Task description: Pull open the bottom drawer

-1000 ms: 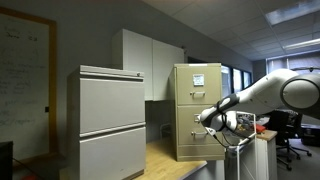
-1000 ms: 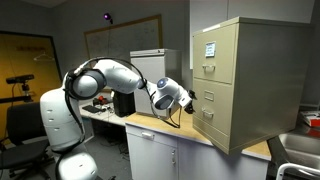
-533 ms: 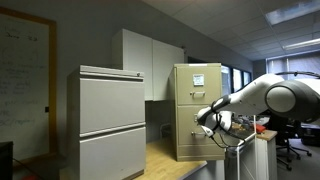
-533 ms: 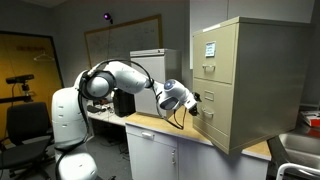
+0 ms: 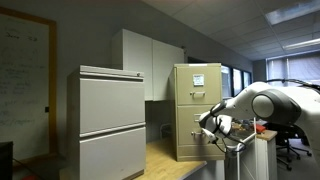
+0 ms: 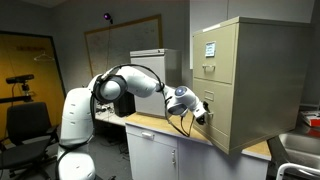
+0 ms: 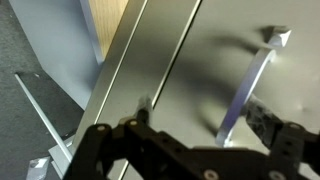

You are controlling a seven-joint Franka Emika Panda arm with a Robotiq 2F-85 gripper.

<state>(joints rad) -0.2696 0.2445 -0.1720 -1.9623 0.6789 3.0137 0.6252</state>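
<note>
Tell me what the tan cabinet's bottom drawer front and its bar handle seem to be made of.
The plain beige bottom drawer front looks like painted sheet metal: flat, even colour with a crisp straight seam. The silvery bar handle looks like bare or plated metal, since it catches a bright highlight along its length.

Pincer [image 6: 204, 114] before the bottom drawer [image 6: 211, 131]

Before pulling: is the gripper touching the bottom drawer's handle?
Cannot tell. Wrist view: the open gripper straddles the handle, one finger close beside it, but neither contact nor gap shows plainly.
</note>
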